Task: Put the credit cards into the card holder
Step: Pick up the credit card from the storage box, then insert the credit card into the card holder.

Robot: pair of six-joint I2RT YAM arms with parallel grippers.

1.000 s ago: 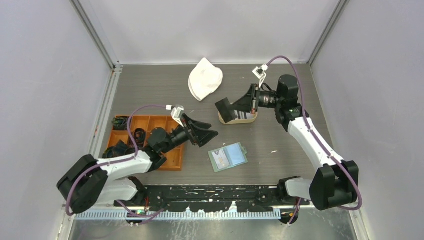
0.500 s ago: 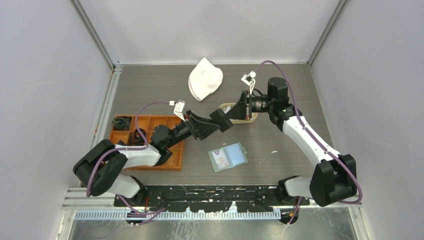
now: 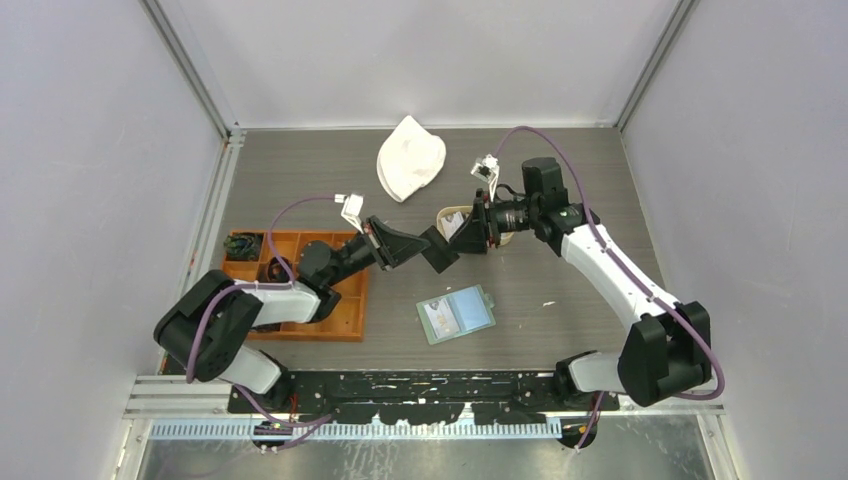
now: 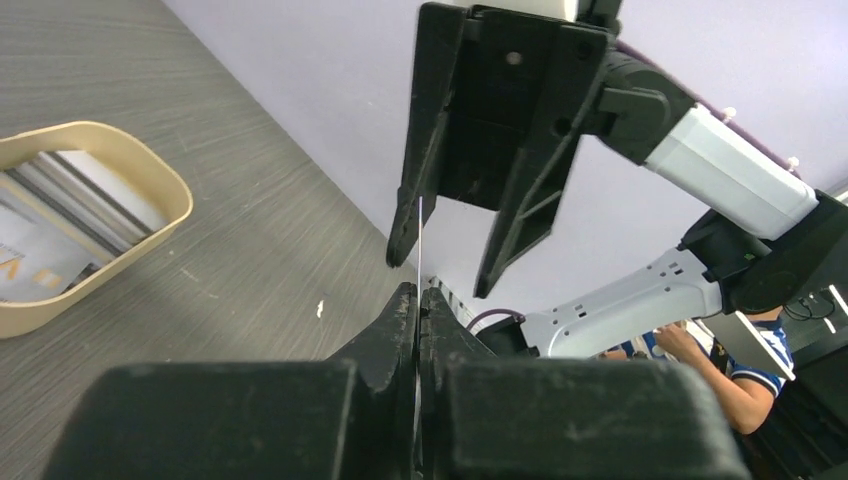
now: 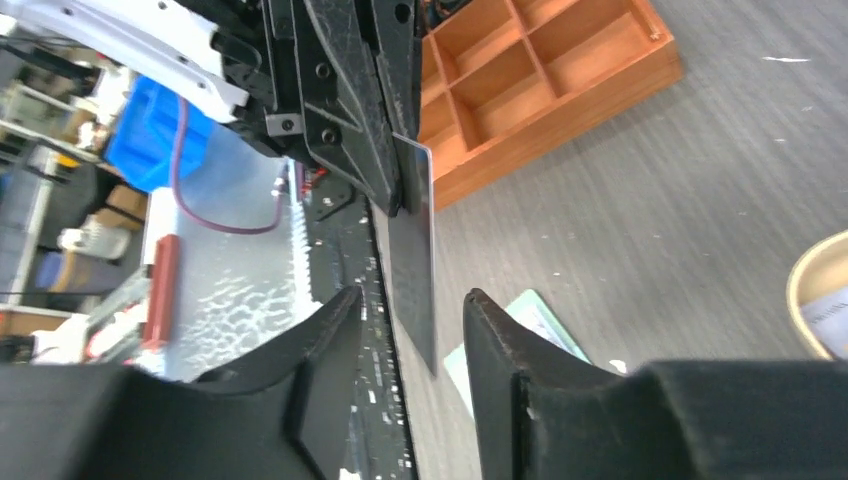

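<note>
Grey tabletop (image 5: 650, 200), left gripper (image 5: 398, 190) clamped on black credit card (image 5: 415, 260), right gripper (image 5: 411, 300) parted around it

The compartmented tray (image 3: 345, 310) sits at the left of the table (image 3: 560, 300), towards the near edge. The oval tray (image 3: 452, 212) is further back, about the middle, with spare cards (image 4: 40, 260) lying in it. The cloth (image 3: 410, 157) lies behind it, a little left. The card holder (image 3: 456, 313) lies on the table in front of the oval tray. Between the two trays, above the table, the left gripper (image 4: 418, 295) and right gripper (image 5: 412, 295) are tip to tip, with one credit card (image 5: 412, 240) between them
</note>
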